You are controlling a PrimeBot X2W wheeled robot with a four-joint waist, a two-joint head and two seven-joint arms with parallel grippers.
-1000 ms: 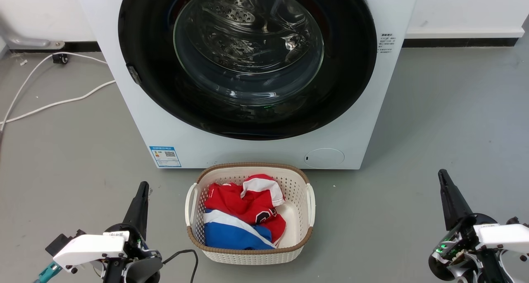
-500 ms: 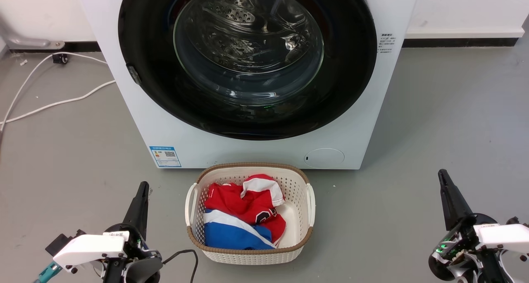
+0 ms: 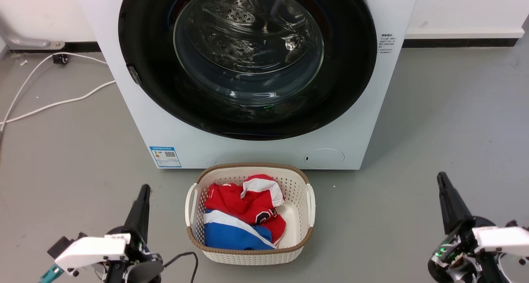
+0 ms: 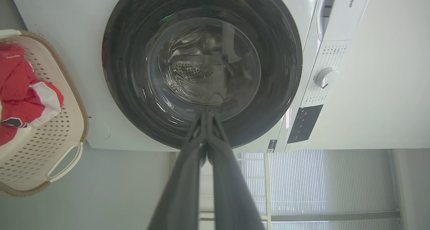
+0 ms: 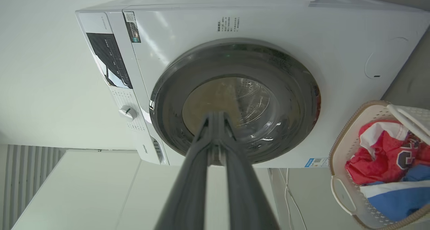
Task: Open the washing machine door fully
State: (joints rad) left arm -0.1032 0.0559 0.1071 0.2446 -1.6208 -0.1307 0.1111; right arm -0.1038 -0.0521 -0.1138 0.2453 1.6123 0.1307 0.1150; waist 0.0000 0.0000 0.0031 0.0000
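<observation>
Glass point(image 3: 248, 39) bulges from the glossy washing machine door point(image 3: 144, 47); left fingers point(image 3: 140, 208) and right fingers point(image 3: 450, 200) taper, pressed together.

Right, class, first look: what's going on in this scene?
A robot faces a washing machine whose door is shut. Nothing is being handled yet: its left gripper and right gripper hover low over the floor, both shut and empty, well short of the door. A basket of clothes sits on the floor in front of the machine.
</observation>
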